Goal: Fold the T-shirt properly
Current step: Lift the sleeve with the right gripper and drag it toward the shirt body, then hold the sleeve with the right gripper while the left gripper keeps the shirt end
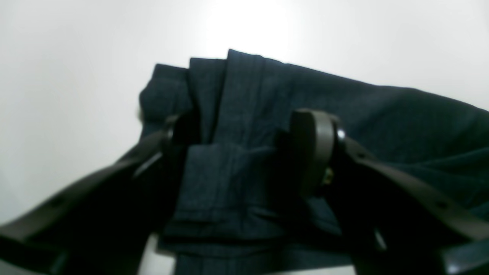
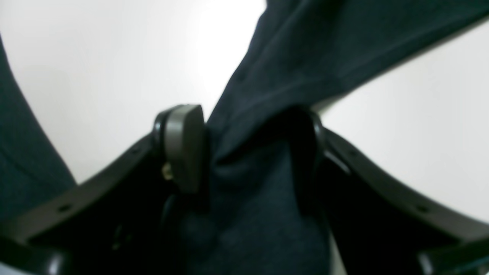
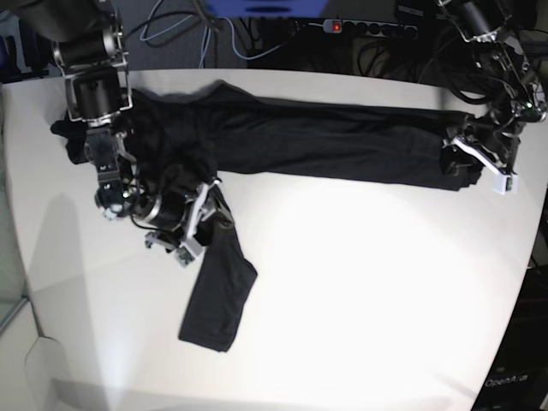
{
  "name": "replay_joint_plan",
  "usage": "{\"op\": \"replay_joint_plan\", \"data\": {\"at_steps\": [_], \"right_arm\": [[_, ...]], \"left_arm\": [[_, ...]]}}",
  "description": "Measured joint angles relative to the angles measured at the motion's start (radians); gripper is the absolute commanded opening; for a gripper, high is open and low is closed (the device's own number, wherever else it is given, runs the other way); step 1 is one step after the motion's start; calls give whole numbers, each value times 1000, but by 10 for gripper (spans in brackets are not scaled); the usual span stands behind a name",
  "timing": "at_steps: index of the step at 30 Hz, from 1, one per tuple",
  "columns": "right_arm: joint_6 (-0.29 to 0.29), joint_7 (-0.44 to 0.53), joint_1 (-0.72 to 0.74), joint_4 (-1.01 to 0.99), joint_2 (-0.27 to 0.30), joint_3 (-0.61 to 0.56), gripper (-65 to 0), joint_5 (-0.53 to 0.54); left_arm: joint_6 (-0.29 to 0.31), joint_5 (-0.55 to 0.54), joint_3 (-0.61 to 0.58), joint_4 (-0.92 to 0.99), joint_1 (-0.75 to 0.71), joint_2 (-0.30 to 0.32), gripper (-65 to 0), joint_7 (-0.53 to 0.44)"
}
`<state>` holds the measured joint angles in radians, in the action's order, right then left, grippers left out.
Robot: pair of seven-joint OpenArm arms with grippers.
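The black T-shirt [image 3: 342, 141] lies stretched in a long band across the far half of the white table [image 3: 368, 291], and one sleeve [image 3: 218, 300] trails toward the near side. In the base view my right gripper [image 3: 193, 227] sits low at the top of that sleeve. In its wrist view my right gripper [image 2: 252, 130] has its jaws apart, with a ridge of T-shirt [image 2: 324, 46] running between them. At the band's right end is my left gripper [image 3: 479, 163]. Close up, my left gripper [image 1: 244, 133] is open, hovering above a folded stack of the T-shirt [image 1: 382, 122].
Black cables and a power strip [image 3: 368, 26] run behind the table's far edge. The table's right edge curves away close to the left arm, at the dark floor [image 3: 531, 342]. On the near left is a glass panel [image 3: 10, 282].
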<state>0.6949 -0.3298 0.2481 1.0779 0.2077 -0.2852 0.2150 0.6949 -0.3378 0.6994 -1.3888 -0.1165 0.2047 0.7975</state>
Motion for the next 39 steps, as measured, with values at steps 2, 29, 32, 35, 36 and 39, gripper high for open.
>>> {"op": "replay_joint_plan", "data": {"at_steps": [2,29,32,35,36,39], "right_arm": [[0,3,9,0,0,0,-376,1],[0,7,2,0,-3,0,-634,0],[0,2,-7,20,-4,2,-634,-1],[1,8,-41,117,-1,2,-634,0],[1,5,-54,152,-2,2,-634,-4],[1,8,-91,248,0,1,-634,-3]], "left_arm": [[0,0,0,1,0,0,-287,0],[0,0,0,1,0,0,-287,0],[0,0,0,1,0,0,-287,0],[0,0,0,1,0,0,-287,0],[0,0,0,1,0,0,-287,0],[0,2,0,2,0,0,-287,0]]}}
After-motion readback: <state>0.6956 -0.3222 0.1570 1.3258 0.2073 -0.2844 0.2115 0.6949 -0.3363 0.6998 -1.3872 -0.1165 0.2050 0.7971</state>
